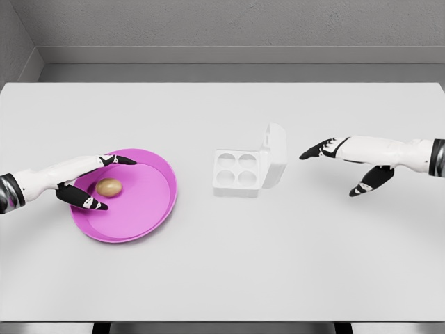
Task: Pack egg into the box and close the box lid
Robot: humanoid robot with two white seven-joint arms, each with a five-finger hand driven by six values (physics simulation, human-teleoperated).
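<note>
Nearest the robot, the front strip of the white bench (229, 278) lies bare, with its front edge running across the bottom of the view.

Further in, toward the left edge, sits a pink plate (149, 212), round and shallow with a raised rim. The egg (109, 186), brown and lying on its side, rests inside the plate, left of the plate's centre.

The left hand (87, 182) comes in from the left edge and reaches over the plate's left rim. Its fingers (118, 160) are spread apart: the upper ones extend past the far side of the egg, and the thumb (87, 202) lies on the near side. The egg sits between them, and whether any fingertip touches it cannot be told. The hand grasps nothing.

At about the same depth, near the bench's middle, stands the box (236, 174), white, with four round cups in a two-by-two grid, all vacant. Its lid (276, 156) is raised on the right side, standing nearly upright. Box and plate are apart, with bare bench between them.

Toward the right edge, the right hand (348, 160) hovers beside the lid without touching it, fingers pointing left at the box and loosely spread, thumb hanging below. It holds nothing.

Beyond the bench's far edge rises a grey wall (229, 28).
</note>
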